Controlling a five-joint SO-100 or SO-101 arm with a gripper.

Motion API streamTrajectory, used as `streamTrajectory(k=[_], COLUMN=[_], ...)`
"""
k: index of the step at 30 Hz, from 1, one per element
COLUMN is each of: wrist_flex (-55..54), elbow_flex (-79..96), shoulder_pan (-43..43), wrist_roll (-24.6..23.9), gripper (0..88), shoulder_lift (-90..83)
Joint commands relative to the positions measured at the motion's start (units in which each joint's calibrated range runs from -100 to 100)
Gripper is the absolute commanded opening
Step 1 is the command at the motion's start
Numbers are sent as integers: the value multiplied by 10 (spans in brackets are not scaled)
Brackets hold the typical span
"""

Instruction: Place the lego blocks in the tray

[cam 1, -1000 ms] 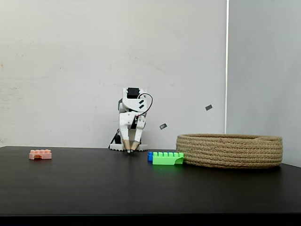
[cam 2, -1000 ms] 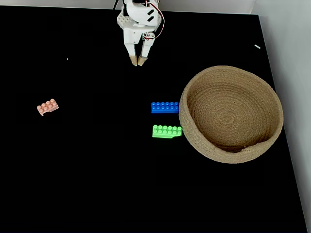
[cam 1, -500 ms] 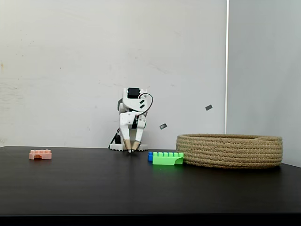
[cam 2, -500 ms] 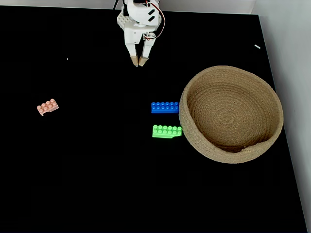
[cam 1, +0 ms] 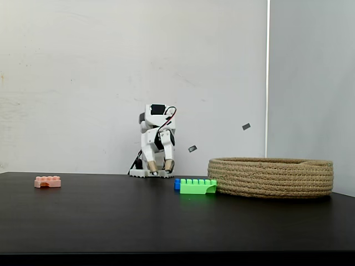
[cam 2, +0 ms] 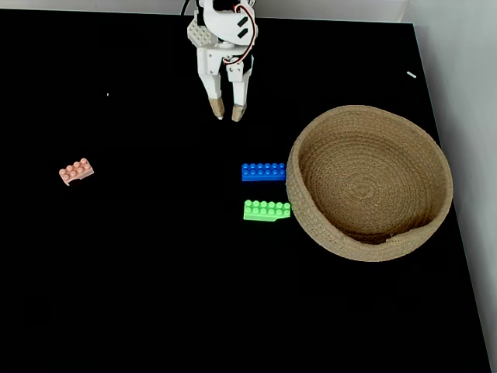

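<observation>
A salmon-pink lego block (cam 2: 76, 171) (cam 1: 47, 182) lies far left on the black table. A blue lego block (cam 2: 263, 172) (cam 1: 177, 184) and a green one (cam 2: 267, 210) (cam 1: 198, 187) lie side by side against the left wall of the woven tray (cam 2: 370, 183) (cam 1: 271, 177), which holds nothing. The white arm's gripper (cam 2: 227, 115) (cam 1: 158, 166) hangs near the table's far edge, fingers apart and empty, well behind the blue block.
The black table (cam 2: 155, 295) ends at a white wall behind the arm and a pale strip on the right. The arm's base (cam 1: 150, 173) sits at the far edge. A small tape mark (cam 2: 411, 74) lies at the far right.
The gripper has opened from nearly shut and lifted slightly off the table, reaching a bit farther toward the blocks. The blocks and tray have not moved.
</observation>
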Motion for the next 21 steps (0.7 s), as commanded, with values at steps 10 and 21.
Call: streamTrajectory(k=[10, 21], wrist_flex=[-18, 42], elbow_flex=[-374, -556], shoulder_pan=[-24, -23], wrist_roll=[-161, -226], gripper=[202, 200], shoulder_lift=[421, 603])
